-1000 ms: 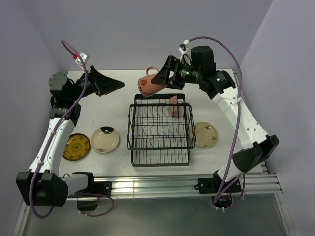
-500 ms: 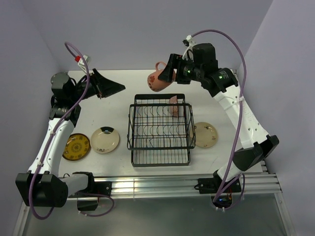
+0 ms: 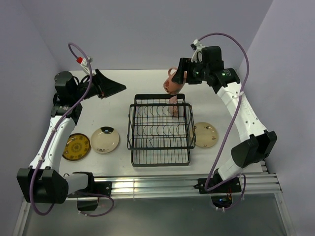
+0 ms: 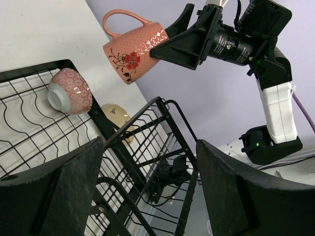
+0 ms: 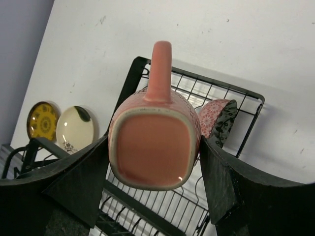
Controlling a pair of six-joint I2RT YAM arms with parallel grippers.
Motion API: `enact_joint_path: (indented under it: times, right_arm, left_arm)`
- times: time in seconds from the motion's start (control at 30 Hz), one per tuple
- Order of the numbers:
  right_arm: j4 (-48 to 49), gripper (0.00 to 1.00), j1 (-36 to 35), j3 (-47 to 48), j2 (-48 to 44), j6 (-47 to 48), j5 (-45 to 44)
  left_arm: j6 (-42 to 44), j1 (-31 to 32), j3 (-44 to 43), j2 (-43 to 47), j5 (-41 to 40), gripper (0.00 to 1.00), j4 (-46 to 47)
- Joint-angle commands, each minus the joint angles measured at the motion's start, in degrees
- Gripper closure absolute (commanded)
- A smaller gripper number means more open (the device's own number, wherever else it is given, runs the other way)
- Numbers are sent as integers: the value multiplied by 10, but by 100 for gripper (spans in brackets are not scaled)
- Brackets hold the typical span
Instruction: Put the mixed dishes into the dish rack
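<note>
My right gripper (image 3: 180,78) is shut on the pinkish mug (image 3: 171,85) and holds it in the air over the far edge of the dish rack (image 3: 160,147). In the right wrist view the mug's square base (image 5: 153,147) sits between my fingers, handle pointing away. A small bowl (image 3: 173,105) lies on its side in the rack's far right corner. On the table left of the rack lie a yellow patterned plate (image 3: 76,146) and a cream plate (image 3: 105,139). Another cream plate (image 3: 205,134) lies right of the rack. My left gripper (image 3: 112,87) hangs open and empty over the far left of the table.
The left wrist view looks across the rack's wires (image 4: 147,128) at the mug (image 4: 135,51), the bowl (image 4: 70,92) and the right arm (image 4: 275,98). Purple walls close in the back and both sides. The arm bases and a metal rail (image 3: 162,186) line the near edge.
My right gripper has carried the mug to the right along the rack's far edge and turned it, so it now hangs just above the bowl's corner. The left gripper has hardly moved.
</note>
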State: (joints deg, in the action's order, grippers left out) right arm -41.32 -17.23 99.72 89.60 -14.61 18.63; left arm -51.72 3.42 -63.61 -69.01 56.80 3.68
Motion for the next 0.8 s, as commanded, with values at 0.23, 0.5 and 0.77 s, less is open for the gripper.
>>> enact_joint_path:
  times: [0.23,0.5,0.77]
  right_arm:
    - [93,100,5,28,58,94,94]
    - [163,100,4,-21,74,99,113]
    - [154,100,-24,8,116,100,108]
  left_arm:
    - [28,-3,15,-14,-17,19,28]
    - [22,-6,30,-28,-12,19,58]
    - [21,-8,46,-40,-12,19,80]
